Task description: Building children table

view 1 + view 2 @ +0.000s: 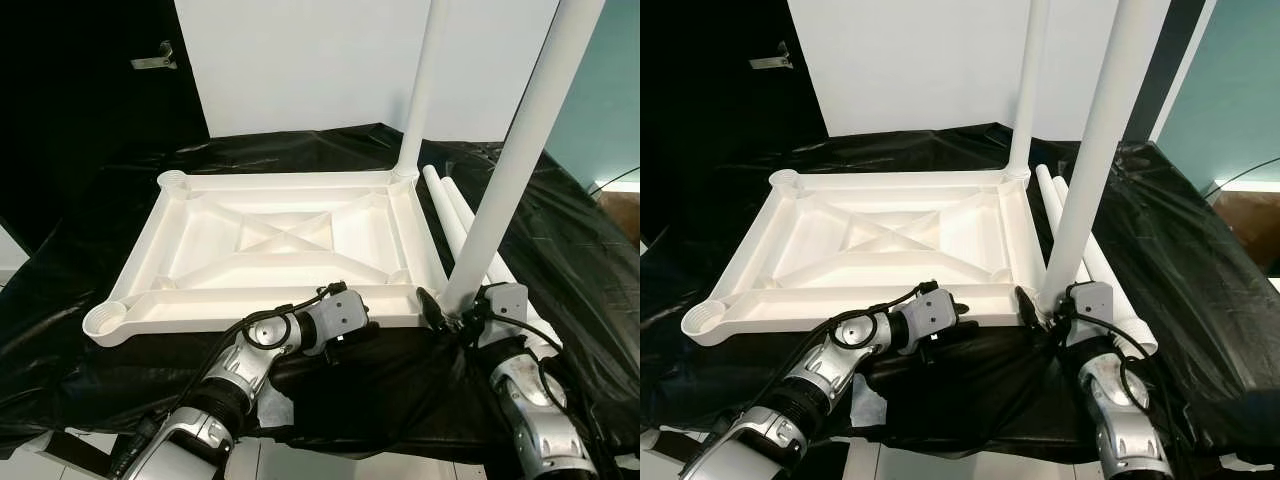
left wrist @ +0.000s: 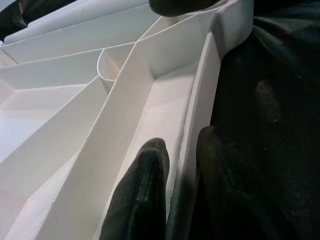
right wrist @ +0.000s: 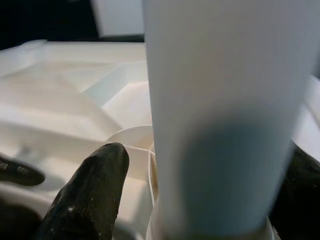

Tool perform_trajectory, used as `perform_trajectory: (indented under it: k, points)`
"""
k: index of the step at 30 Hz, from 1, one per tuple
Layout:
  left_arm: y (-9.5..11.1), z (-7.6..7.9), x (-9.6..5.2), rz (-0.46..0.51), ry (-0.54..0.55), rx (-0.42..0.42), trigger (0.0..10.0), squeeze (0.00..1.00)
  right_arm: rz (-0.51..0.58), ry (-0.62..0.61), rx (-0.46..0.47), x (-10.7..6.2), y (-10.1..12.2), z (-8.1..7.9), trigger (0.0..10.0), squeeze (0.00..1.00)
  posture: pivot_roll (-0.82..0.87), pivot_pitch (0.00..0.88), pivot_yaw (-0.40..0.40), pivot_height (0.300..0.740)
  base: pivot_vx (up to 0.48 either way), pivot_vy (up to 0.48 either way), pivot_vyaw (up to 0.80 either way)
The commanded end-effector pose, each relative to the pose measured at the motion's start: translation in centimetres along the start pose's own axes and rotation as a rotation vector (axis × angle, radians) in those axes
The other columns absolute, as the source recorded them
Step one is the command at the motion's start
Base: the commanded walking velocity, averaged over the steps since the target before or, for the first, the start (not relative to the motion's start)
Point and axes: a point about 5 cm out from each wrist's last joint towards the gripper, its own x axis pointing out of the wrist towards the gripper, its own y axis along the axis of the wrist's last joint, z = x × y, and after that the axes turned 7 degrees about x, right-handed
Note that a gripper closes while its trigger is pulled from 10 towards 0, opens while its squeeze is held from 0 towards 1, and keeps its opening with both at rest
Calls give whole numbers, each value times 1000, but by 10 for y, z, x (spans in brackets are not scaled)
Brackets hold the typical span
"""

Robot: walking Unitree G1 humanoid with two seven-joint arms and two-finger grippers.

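bright, even light; head views sharp, white tabletop [image 1: 290, 240] nearly glaring against black cloth [image 1: 560, 250]; right wrist view's close leg [image 3: 225, 115] blurred.

1. The counter [image 1: 570, 240] is covered by a crinkled black sheet [image 1: 90, 300].
2. A white upturned tabletop [image 1: 280, 245] is laid flat on the sheet.
3. Loose white legs [image 1: 452, 215] are laid just beside the tabletop, on the robot's right.

Black plastic sheet [image 1: 560, 230] over work surface; white wall panel [image 1: 300, 60] behind, teal wall [image 1: 610, 110] at right, dark door [image 1: 70, 120] w/ metal handle [image 1: 155, 58].
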Motion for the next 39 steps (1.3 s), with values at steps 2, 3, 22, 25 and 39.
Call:
perform_trajectory:
  k: [2,3,22,25,39]
  points:
    - [-31,36,4,-155,-109,-85,10000,0,-76,156,-47,3,3,6,10000,0,-51,8,-10,740,0,0,0]
    - [-31,35,4,-152,-107,-85,10000,0,-106,195,-81,3,5,12,10000,0,-53,6,-8,740,0,0,0]
    - [-31,35,2,-143,-100,-88,10000,0,-357,483,-185,-5,3,33,0,0,-43,9,-9,740,0,0,0]
    - [-30,35,3,-141,-103,-86,10000,0,-359,457,-103,-7,-4,31,0,0,-47,13,-6,740,0,0,0]
    - [-31,35,3,-145,-104,-85,10000,0,42,-200,317,20,-22,-22,0,0,-40,8,-7,740,0,0,0]
